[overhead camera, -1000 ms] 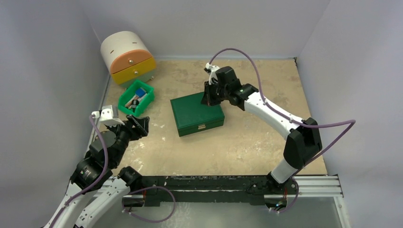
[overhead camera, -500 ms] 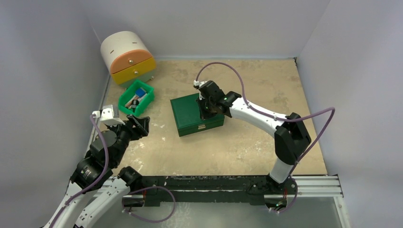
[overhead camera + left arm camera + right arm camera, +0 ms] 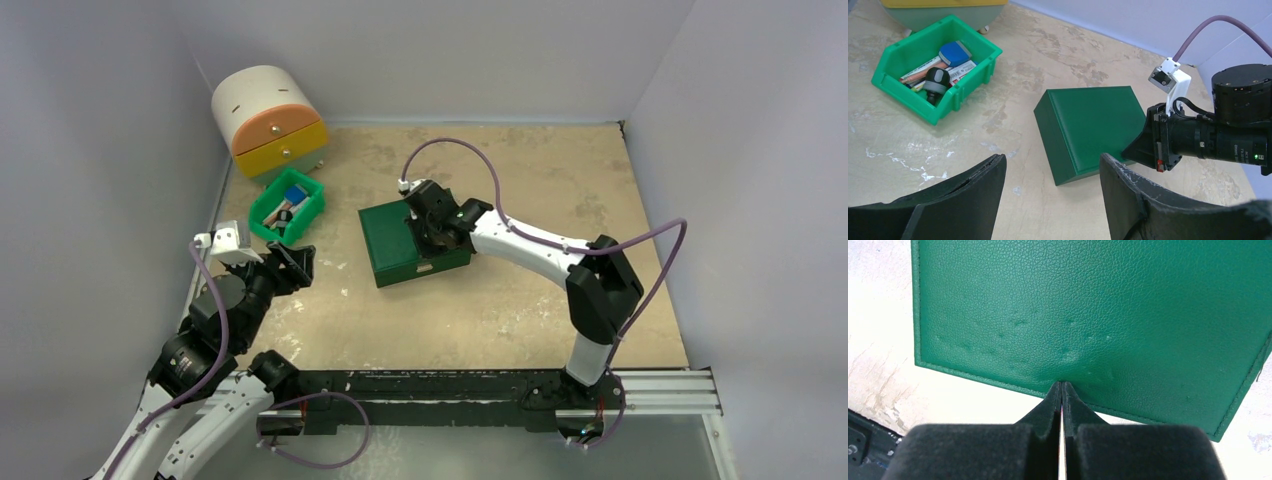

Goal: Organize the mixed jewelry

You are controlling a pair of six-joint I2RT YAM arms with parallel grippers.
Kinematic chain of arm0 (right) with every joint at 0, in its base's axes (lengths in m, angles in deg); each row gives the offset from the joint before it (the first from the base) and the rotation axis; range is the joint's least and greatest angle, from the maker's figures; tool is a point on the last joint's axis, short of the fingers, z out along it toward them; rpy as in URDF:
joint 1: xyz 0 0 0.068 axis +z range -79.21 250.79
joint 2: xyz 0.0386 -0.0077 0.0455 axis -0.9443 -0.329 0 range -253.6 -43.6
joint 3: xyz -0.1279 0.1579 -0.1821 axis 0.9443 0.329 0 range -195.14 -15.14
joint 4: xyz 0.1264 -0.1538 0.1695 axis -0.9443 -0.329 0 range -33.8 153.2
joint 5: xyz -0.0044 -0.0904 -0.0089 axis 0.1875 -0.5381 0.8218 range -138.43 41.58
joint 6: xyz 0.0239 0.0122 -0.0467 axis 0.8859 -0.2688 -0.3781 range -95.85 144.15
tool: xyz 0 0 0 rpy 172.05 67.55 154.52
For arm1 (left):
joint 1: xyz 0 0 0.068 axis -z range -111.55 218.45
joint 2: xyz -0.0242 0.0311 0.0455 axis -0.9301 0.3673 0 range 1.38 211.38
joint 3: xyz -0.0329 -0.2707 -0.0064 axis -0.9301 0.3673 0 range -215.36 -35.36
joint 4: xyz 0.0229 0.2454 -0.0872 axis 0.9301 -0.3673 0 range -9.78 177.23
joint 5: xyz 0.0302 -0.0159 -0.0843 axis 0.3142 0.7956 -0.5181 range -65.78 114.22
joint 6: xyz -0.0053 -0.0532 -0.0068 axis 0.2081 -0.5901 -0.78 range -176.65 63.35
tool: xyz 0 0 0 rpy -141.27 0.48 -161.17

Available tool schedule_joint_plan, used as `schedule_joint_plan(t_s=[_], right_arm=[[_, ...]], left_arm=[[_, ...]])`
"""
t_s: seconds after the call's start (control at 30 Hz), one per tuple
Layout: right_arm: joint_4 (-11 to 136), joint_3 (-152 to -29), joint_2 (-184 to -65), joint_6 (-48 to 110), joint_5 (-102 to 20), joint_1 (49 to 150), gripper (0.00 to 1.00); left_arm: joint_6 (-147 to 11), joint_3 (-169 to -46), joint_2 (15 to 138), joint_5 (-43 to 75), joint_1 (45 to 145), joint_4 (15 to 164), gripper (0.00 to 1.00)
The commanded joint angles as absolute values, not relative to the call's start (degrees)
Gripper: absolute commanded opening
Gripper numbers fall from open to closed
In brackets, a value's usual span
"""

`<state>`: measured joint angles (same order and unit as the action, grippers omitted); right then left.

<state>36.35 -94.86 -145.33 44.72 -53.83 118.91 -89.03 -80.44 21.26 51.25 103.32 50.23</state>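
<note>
Right gripper point(image 3: 1062, 386) pinched fully shut, empty; tips act as wedge at 5 o'clock edge of green case point(image 3: 392, 240) lid, likely to work clasp; left gripper point(image 3: 1050, 167) wide, empty, hovering at 8 o'clock; mixed jewelry unseen, presumably inside closed case

Case point(image 3: 390, 240) in the middle, bin point(image 3: 270, 235) to its left, drawer chest point(image 3: 268, 120) behind the bin — in the back-left corner.
</note>
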Motion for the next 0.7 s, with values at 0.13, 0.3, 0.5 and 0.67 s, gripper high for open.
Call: schedule_joint_plan(t_s=[0.13,0.3,0.5,0.67], right_arm=[[32.62,-91.74,-148.43,46.81,-60.87,120.57,0.0],[32.95,-89.07,-148.37,48.14,-61.39,120.93,0.0],[33.43,-89.76,-145.67,49.54,-60.01,120.98,0.0],[33.12,-92.24,-142.82,48.71,-61.83,120.79,0.0]], left_arm=[[-89.43,-80.02,21.86,50.85,102.99,52.99,0.68],[-89.42,-80.04,21.91,50.85,102.97,52.95,0.68],[-89.42,-80.04,22.06,50.68,102.99,52.99,0.68],[-89.39,-80.0,21.86,50.74,102.98,52.95,0.68]])
